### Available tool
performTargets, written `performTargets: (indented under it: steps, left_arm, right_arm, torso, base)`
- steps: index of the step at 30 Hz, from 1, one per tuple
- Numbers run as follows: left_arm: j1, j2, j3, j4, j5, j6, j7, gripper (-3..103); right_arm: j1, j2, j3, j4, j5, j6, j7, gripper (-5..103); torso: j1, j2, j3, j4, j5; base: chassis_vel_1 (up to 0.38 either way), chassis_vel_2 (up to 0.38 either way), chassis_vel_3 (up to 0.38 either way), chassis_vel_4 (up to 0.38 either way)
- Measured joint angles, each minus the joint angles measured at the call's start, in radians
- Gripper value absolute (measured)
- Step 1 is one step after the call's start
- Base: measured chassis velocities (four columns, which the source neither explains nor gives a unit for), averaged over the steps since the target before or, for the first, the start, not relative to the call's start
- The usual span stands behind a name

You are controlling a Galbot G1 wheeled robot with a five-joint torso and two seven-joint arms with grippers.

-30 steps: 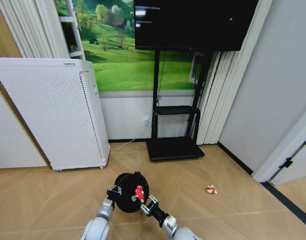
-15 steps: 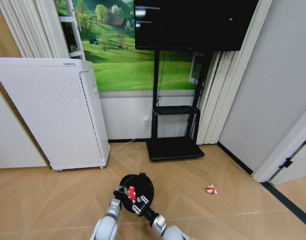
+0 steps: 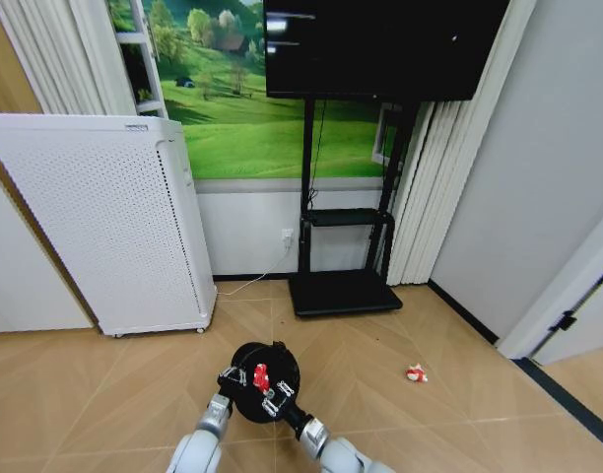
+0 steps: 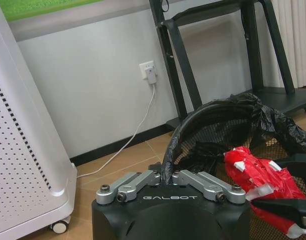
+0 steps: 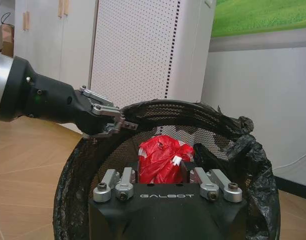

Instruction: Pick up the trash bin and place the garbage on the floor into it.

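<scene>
Shifted slightly toward 9 o'clock since half a second ago: trash bin (image 3: 264,379) and left gripper with it. Nearest the camera, left gripper (image 3: 232,378) pinched shut on the bin's rim at 9 o'clock; right gripper (image 3: 273,401) at the rim's 5 o'clock, clamped on a red-and-white wrapper (image 3: 260,375) held over the bin's mouth. Black bag liner (image 5: 248,145) draped over the mesh wall. Farther off at 3 o'clock, well apart on the wooden floor (image 3: 380,394), another red-and-white wrapper piece (image 3: 415,373). Beyond, at 10 o'clock, tall white perforated appliance (image 3: 104,227); at 12 o'clock, black screen stand (image 3: 341,291).
</scene>
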Motion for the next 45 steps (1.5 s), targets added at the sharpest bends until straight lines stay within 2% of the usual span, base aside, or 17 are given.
performTargets:
  steps: [2, 3, 7, 8, 9, 11, 13, 14, 15, 18, 25, 37, 39, 41, 43, 44, 45]
  left_arm:
    - [0.000, -0.003, 0.000, 0.000, 0.000, 0.000, 0.000, 4]
    - [0.000, -0.007, 0.000, 0.000, 0.000, 0.000, 0.000, 4]
    - [-0.003, -0.011, 0.001, 0.000, 0.001, 0.000, 0.000, 4]
    - [-0.005, -0.012, 0.002, 0.000, 0.001, 0.000, 0.000, 4]
    - [-0.005, -0.012, 0.002, 0.000, 0.001, 0.000, 0.000, 4]
    - [-0.008, -0.012, 0.002, 0.002, 0.001, 0.002, 0.000, 4]
    - [-0.008, -0.012, 0.002, 0.002, 0.001, 0.002, 0.000, 4]
    - [-0.010, -0.012, 0.002, 0.003, 0.001, 0.003, -0.001, 4]
    - [-0.010, -0.012, 0.002, 0.003, 0.001, 0.003, -0.001, 4]
    - [-0.011, -0.013, 0.003, 0.007, 0.001, 0.004, -0.001, 4]
    - [-0.003, -0.008, -0.015, 0.000, -0.006, 0.004, -0.001, 4]
    - [0.034, 0.015, -0.083, -0.041, -0.026, 0.003, -0.001, 4]
    - [0.049, 0.021, -0.110, -0.066, -0.033, 0.003, -0.001, 4]
    - [0.054, 0.022, -0.118, -0.072, -0.035, 0.003, -0.001, 4]
    - [0.069, 0.025, -0.146, -0.095, -0.037, 0.002, -0.001, 4]
    - [0.093, 0.029, -0.183, -0.125, -0.038, -0.004, -0.001, 4]
    - [0.093, 0.029, -0.183, -0.125, -0.038, -0.004, -0.001, 4]
  right_arm:
    - [0.001, 0.000, 0.000, 0.001, 0.003, -0.002, 0.000, 39]
    - [0.002, 0.000, -0.001, 0.001, 0.006, -0.004, 0.000, 48]
    - [0.002, -0.006, -0.002, 0.003, 0.011, -0.006, -0.001, 54]
    - [0.002, -0.011, -0.001, 0.004, 0.011, -0.006, -0.003, 65]
    - [0.002, -0.011, -0.001, 0.004, 0.011, -0.006, -0.003, 65]
    - [0.001, -0.019, 0.004, 0.005, 0.011, -0.006, -0.006, 76]
    - [0.000, -0.020, 0.005, 0.005, 0.011, -0.006, -0.006, 76]
    - [-0.001, -0.022, 0.008, 0.007, 0.013, -0.006, -0.006, 86]
    - [-0.001, -0.022, 0.008, 0.007, 0.013, -0.006, -0.006, 86]
    - [-0.004, -0.025, 0.011, 0.014, 0.018, -0.006, -0.005, 99]
    - [-0.005, -0.042, 0.059, 0.047, 0.063, -0.023, 0.010, 100]
    - [-0.047, -0.128, 0.216, 0.198, 0.200, -0.120, 0.046, 100]
    - [-0.076, -0.155, 0.277, 0.254, 0.240, -0.159, 0.066, 100]
    - [-0.084, -0.161, 0.295, 0.264, 0.245, -0.166, 0.074, 100]
    - [-0.111, -0.173, 0.352, 0.276, 0.248, -0.177, 0.100, 100]
    - [-0.151, -0.175, 0.443, 0.267, 0.227, -0.198, 0.141, 100]
    - [-0.151, -0.175, 0.443, 0.267, 0.227, -0.198, 0.141, 100]
  torso:
    - [0.000, 0.000, 0.000, 0.0000, -0.0001]
    - [0.000, 0.000, 0.000, -0.0001, 0.0000]
    - [0.000, 0.000, 0.000, -0.0002, -0.0001]
    - [0.000, 0.000, 0.000, -0.0002, 0.0000]
    - [0.000, 0.000, 0.000, -0.0002, 0.0000]
    - [0.000, 0.000, 0.000, -0.0002, 0.0000]
    - [0.000, 0.000, 0.000, -0.0003, 0.0000]
    - [0.000, 0.000, 0.000, -0.0001, 0.0000]
    - [0.000, 0.000, 0.000, -0.0001, 0.0000]
    - [0.000, 0.000, 0.000, -0.0001, 0.0000]
    - [0.000, 0.000, 0.000, -0.0001, 0.0001]
    - [0.000, 0.000, 0.000, -0.0001, -0.0001]
    - [0.000, 0.000, 0.000, -0.0002, 0.0001]
    - [0.000, 0.000, 0.000, -0.0002, -0.0001]
    - [0.000, 0.000, 0.000, -0.0001, 0.0001]
    - [0.000, 0.000, 0.000, 0.0000, -0.0001]
    - [0.000, 0.000, 0.000, 0.0000, -0.0001]
  base:
    - [0.000, 0.000, 0.000, 0.000]
    - [0.000, 0.000, 0.000, 0.000]
    - [0.000, 0.000, 0.000, 0.000]
    - [0.000, 0.000, 0.000, 0.000]
    - [0.000, 0.000, 0.000, 0.000]
    - [0.000, 0.000, 0.000, 0.000]
    - [0.000, 0.000, 0.000, 0.000]
    - [0.000, 0.000, 0.000, 0.000]
    - [0.000, 0.000, 0.000, 0.000]
    - [0.000, 0.000, 0.000, 0.000]
    - [0.000, 0.000, 0.000, 0.000]
    - [0.000, 0.000, 0.000, 0.000]
    - [0.000, 0.000, 0.000, 0.000]
    - [0.000, 0.000, 0.000, 0.000]
    - [0.000, 0.000, 0.000, 0.000]
    - [0.000, 0.000, 0.000, 0.000]
    - [0.000, 0.000, 0.000, 0.000]
